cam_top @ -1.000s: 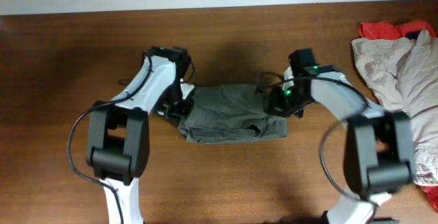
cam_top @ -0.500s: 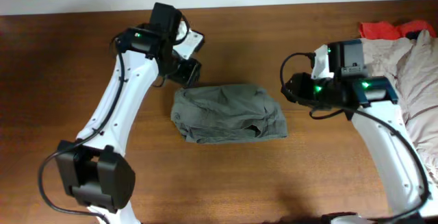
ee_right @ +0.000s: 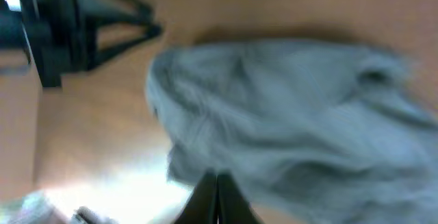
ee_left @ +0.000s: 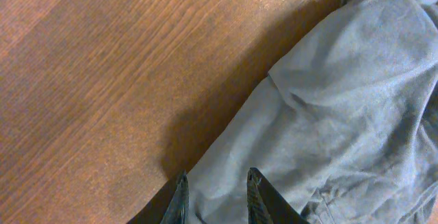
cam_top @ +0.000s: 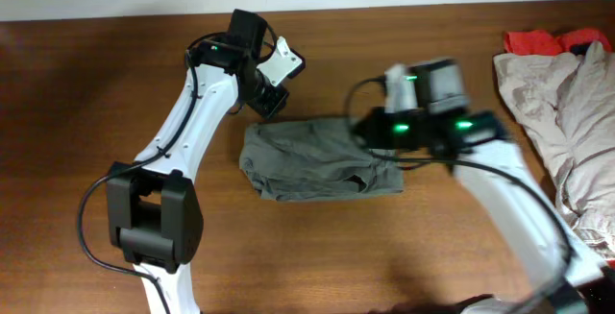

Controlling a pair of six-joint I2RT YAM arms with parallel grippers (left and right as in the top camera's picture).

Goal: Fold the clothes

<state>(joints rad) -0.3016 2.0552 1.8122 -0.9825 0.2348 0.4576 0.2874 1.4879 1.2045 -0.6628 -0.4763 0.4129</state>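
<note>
Grey-olive cotton shorts [cam_top: 322,160], compactly bundled, lie mid-counter [cam_top: 77,112], long axis left to right. Left gripper [ee_left: 215,196], parted and empty, hovers at their far-left corner. Right gripper [ee_right: 213,181], clenched on nothing, hangs over the far-right end.

Overhead looks down; close wrist views share shorts [cam_top: 317,160].

Right wrist view smeared by motion. Shorts [ee_right: 287,121] ahead of the right claw [ee_right: 215,186] read as a soft grey mass, seams and pockets unreadable. Dark shape [ee_right: 61,25] far ahead and left of that claw: the left claw. Left wrist view: left claw [ee_left: 213,196] fingers cut by the bottom edge, and the shorts run out of frame to its right. Overhead: right claw blurred, tips indistinct. Pale garment [cam_top: 567,103] beyond it is cut by the frame edge, with the red cloth [cam_top: 538,40] mostly buried behind.
</note>
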